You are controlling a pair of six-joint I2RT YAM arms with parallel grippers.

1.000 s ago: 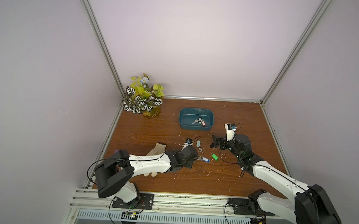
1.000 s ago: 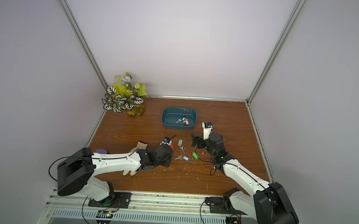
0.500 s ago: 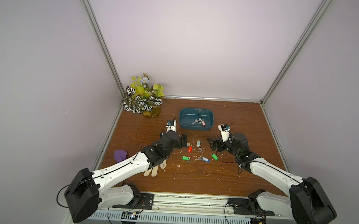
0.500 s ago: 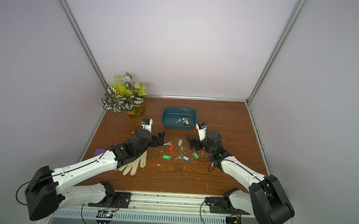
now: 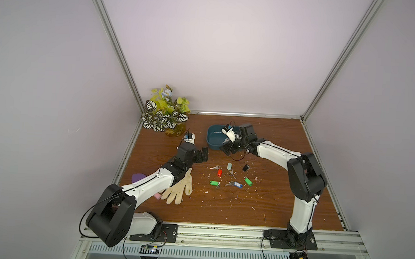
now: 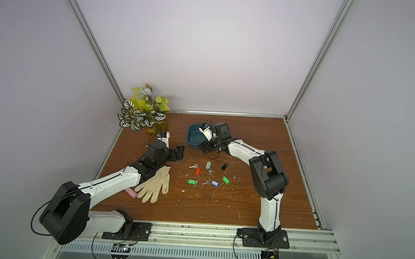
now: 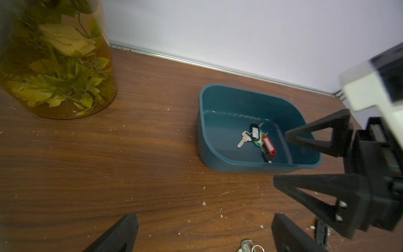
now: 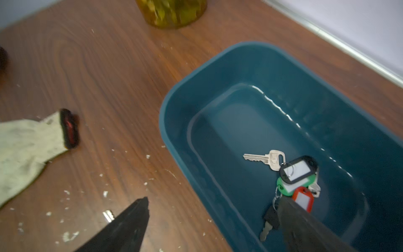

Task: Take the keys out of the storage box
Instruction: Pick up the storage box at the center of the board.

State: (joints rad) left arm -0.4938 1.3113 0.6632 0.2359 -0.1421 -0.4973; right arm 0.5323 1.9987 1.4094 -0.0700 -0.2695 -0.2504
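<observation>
- Here, the dark teal plastic storage box [image 8: 168, 131], rectangular with rounded corners, sits towards the back of the brown wood-grain worktop [image 5: 246, 210]. In both top views the right arm covers part of it.
- Inside it lies a small bunch of silver metal keys [image 8: 292, 174] close to one long wall. Their oblong plastic tags in black, green and red overlap, and a black-headed key lies beside them.
- The tags' white label inserts are blank.
- The right gripper [image 8: 213, 200] is spread wide and holds nothing. It hovers above the box wall, with one finger over the inside and the other outside over the worktop. The inner finger does not touch the keys.
- The left gripper [image 7: 205, 218] also stands apart and empty, above the worktop beside the box.
- More tagged keys lie scattered mid-worktop: red, grey, black, blue and two green.
- A cream fabric glove [image 5: 180, 189] lies partly under the left arm.
</observation>
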